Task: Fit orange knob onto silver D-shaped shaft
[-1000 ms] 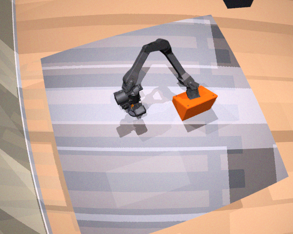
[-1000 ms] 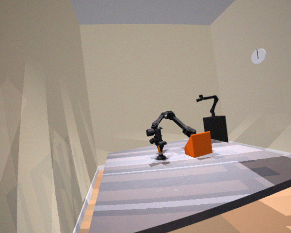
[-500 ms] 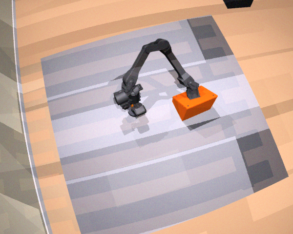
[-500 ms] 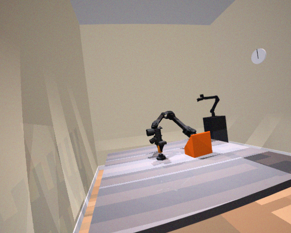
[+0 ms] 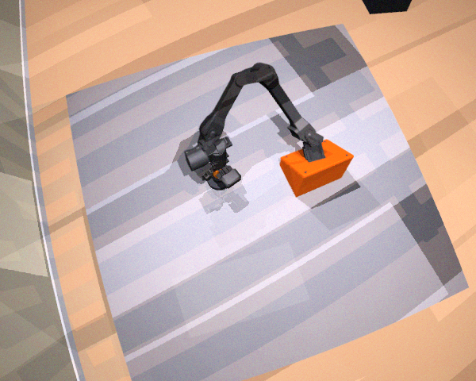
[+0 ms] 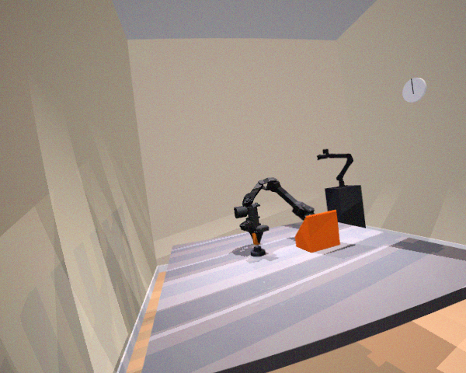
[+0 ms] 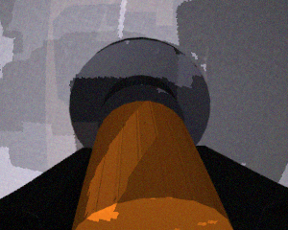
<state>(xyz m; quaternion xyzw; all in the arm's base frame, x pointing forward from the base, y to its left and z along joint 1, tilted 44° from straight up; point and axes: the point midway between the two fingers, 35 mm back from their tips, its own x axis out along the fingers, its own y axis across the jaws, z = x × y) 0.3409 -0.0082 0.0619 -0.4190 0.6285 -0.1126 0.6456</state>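
Note:
The orange knob (image 5: 216, 174) (image 6: 255, 238) (image 7: 149, 163) is a tall cylinder, roughly upright, held between the fingers. My gripper (image 5: 216, 175) (image 6: 255, 241) (image 7: 143, 157) points down and is shut on it. The dark round pedestal (image 5: 217, 186) (image 6: 258, 253) (image 7: 134, 55) stands on the striped mat directly below. In the wrist view the knob's lower end lies over the pedestal's raised middle. The silver shaft and the knob's hole are hidden. The frames do not show clearly whether the knob touches the pedestal or how its flat side is turned.
The arm's base is mounted on an orange wedge-shaped block (image 5: 316, 163) (image 6: 321, 232) to the right of the pedestal. A second dark arm (image 6: 347, 158) stands on a black box (image 6: 346, 204) farther back. The patterned mat (image 5: 230, 266) (image 6: 265, 305) lies under the pedestal and block.

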